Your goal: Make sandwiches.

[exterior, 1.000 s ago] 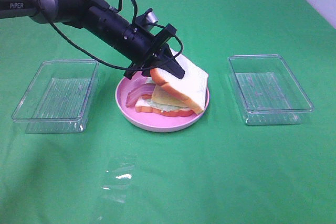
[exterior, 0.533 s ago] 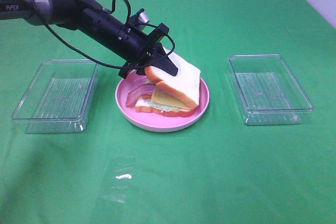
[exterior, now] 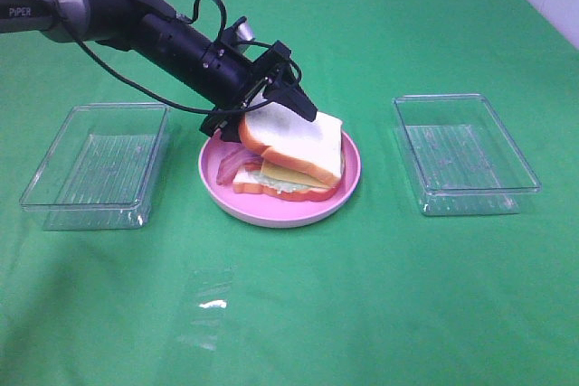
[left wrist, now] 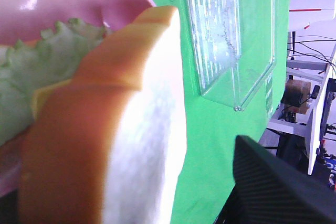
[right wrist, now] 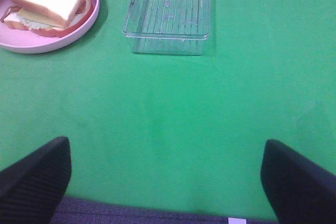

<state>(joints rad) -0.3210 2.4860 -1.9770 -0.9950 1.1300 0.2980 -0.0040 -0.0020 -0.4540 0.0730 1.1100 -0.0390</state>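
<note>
On the pink plate [exterior: 344, 189] at mid-table sits the sandwich [exterior: 288, 160], its top bread slice [exterior: 294, 139] tilted, far-left edge raised right at the left gripper [exterior: 282, 104], whose jaws stand apart around that edge rather than pinching it. Off to the near right, the right gripper [right wrist: 165, 174] hangs over bare green cloth [exterior: 380, 296], jaws spread wide, well apart from the sandwich, a clear tray [exterior: 463, 153] beside the plate.
</note>
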